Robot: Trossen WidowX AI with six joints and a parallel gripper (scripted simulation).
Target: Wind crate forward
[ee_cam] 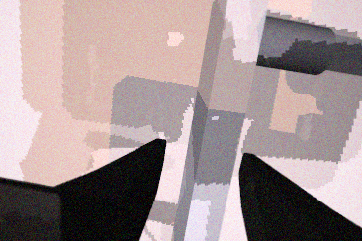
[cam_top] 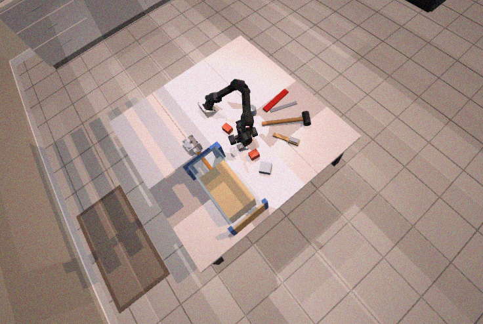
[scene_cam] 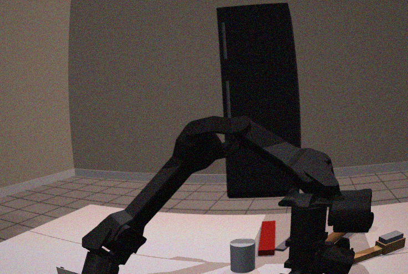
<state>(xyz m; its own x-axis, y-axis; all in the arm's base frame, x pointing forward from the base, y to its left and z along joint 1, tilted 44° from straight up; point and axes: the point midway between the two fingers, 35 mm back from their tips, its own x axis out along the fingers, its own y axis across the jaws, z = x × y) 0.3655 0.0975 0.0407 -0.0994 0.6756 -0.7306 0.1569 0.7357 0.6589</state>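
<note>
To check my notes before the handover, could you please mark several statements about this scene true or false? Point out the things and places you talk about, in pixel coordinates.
1. The black gripper [cam_top: 241,145] [ee_cam: 203,156] has its fingers on either side of the grey square-sectioned winch handle [cam_top: 241,149] [ee_cam: 228,79]. True.
2. The handle is seated on the grey metal winch [cam_top: 192,143]. False: it is at the gripper, apart from the winch.
3. The solid grey cylinder [cam_top: 252,110] [scene_cam: 242,257] lies on its side. False: it stands upright.
4. The long red bar [cam_top: 275,100] [scene_cam: 267,236] lies apart from the black-headed wooden mallet [cam_top: 282,121] [scene_cam: 335,237]. True.
</note>
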